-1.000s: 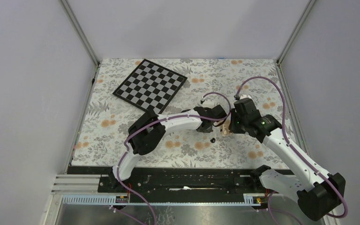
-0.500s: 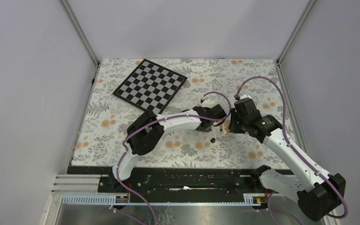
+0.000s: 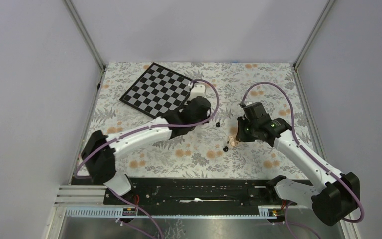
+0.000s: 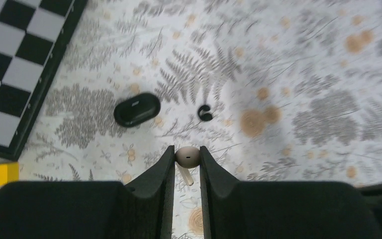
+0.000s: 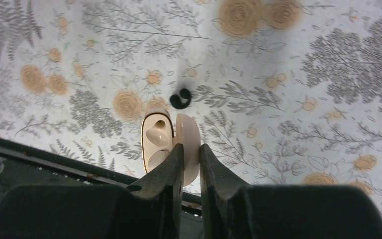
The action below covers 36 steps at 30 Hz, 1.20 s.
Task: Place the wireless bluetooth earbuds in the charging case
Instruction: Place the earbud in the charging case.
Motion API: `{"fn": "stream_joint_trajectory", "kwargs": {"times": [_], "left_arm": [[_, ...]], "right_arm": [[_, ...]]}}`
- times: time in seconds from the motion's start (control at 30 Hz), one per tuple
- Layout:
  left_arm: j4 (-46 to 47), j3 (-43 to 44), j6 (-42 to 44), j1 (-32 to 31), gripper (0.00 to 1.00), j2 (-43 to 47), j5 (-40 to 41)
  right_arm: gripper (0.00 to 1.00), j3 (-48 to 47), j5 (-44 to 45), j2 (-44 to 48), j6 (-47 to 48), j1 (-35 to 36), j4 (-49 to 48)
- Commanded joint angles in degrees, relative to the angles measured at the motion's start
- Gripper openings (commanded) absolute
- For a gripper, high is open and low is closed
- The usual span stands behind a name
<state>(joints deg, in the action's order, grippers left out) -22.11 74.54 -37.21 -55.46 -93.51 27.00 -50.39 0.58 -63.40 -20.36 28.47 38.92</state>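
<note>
Pink-beige plastic marks the open charging case (image 3: 234,138), which is seen from above gripped by the right claw (image 3: 238,135) over the floral table (image 3: 258,84). The left arm (image 3: 144,132) is no longer pressed in beside the case as it was a second ago. It has been swung back and to the left, so the left claw (image 3: 210,115) is now well apart from the case, near the corner of the checkerboard (image 3: 160,91).

From the left wrist, that claw is seen drawn almost closed, with a beige earbud (image 4: 187,156) pinched between its fingertips. A black oval piece (image 4: 137,109), probably a closed black charging case, and a small black curved piece (image 4: 205,113) are left lying on the table ahead.

From the right wrist, the right claw is seen clamped narrowly on the case's lid, and the case is kept open. A seated bud (image 5: 155,133) is lodged in the upper well, while the lower well looks unfilled. The carried earbud is therefore judged not yet inserted, and it must be brought back to that free well.
</note>
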Motion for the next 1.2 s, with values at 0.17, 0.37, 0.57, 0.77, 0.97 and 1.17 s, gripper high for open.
{"fn": "stream_joint_trajectory", "kwargs": {"times": [0.17, 0.37, 0.57, 0.77, 0.97, 1.17], "left_arm": [[23.49, -10.61, 9.40, 0.53, 0.14, 15.00, -14.83], [27.22, -14.34, 9.90, 0.50, 0.13, 17.94, -22.93], [30.76, -16.54, 8.86, -0.99, 0.13, 17.15, -28.00], [32.13, -17.06, 9.53, -1.81, 0.11, 15.38, -29.18], [32.06, -16.48, 12.06, -1.82, 0.11, 13.05, -29.24], [31.60, -16.11, 14.02, -1.85, 0.11, 10.53, -27.96]], "right_arm": [[0.00, -3.59, -13.18, -0.36, 8.46, -0.12, -6.77], [0.00, -7.28, -14.78, -4.01, 12.03, -0.09, -7.94], [0.00, -9.95, -18.04, -6.22, 10.72, -0.11, -9.15], [0.00, -10.53, -19.87, -5.51, 10.39, -0.11, -8.85], [0.00, -10.90, -21.73, -4.52, 10.75, -0.08, -6.93], [0.00, -10.83, -23.42, -3.08, 10.91, -0.08, -5.08]]}}
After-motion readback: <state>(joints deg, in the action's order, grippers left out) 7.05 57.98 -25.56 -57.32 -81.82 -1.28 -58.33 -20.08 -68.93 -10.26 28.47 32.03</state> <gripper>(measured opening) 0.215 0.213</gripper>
